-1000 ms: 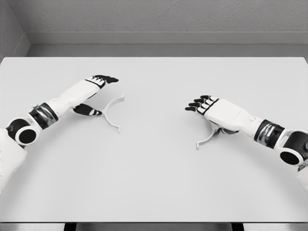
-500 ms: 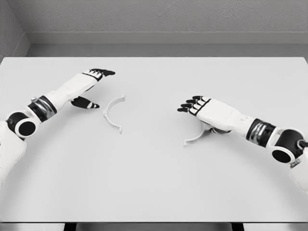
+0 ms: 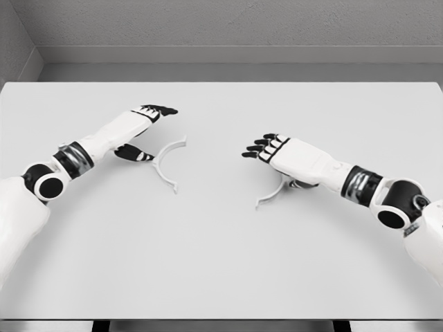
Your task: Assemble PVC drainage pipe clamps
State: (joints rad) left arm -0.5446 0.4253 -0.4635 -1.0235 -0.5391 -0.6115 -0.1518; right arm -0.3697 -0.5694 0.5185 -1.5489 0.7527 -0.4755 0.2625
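Note:
Two white half-ring clamp pieces lie on the white table (image 3: 221, 263). The left clamp half (image 3: 158, 167) opens to the right, and my left hand (image 3: 159, 133) hovers at its left side, open, with the black thumb tip right next to the arc and the fingers stretched out above it. The right clamp half (image 3: 271, 195) sticks out from under my right hand (image 3: 259, 148). Its upper end is hidden below the palm, which seems to hold it while the black fingers point left. A gap of bare table separates the two pieces.
The table's far edge (image 3: 221, 82) stops short of a grey wall, and its near edge (image 3: 221, 319) runs along the bottom of the view. Nothing else lies on the surface.
My right hand has moved left toward the middle, and the right clamp half came along under it. My left hand drew back, then returned to the left clamp half, which shifted slightly right.

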